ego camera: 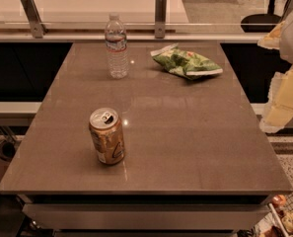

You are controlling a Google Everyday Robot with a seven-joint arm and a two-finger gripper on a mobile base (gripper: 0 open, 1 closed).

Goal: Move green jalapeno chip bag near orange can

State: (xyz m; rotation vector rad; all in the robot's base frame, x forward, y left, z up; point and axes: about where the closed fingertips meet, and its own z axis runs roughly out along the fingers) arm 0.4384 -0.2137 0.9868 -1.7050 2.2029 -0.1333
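Gripper: the gripper (284,90) hangs at the view's 3 o'clock edge, off the right side of the bench (195,142) and seemingly closer to the camera than anything on it. It touches nothing and carries nothing that can be seen. It is released, not clenched.
Orange can: the orange can (107,136) stands upright at about 7 o'clock on the bench top, close to the near edge, with its pull-tab top showing.
Green jalapeno chip bag: the green jalapeno chip bag (186,61) lies flat at about 1 o'clock on the bench, close to the far edge, with nothing resting on it.
Bag to can: well apart. Seen from the can, the bag lies out at roughly 1 o'clock with a broad stretch of bare bench between them.
Water bottle: a clear water bottle (117,46) stands upright at about 11 o'clock on the bench, to the left of the bag and apart from it. It sits at about 12 o'clock from the can.
Done so far: nothing, by the look of it. The bag is not held and lies far from the can.
Left to do: the whole job. The gripper has to reach in toward 10 o'clock from where it hangs, take hold of the bag, carry it down toward 7 o'clock and set it just beside the can.
Watch for: the can is upright and would likely tip if nudged, so the bag wants landing beside it, not against it. The bottle seems to stand clear of a straight path from bag to can.
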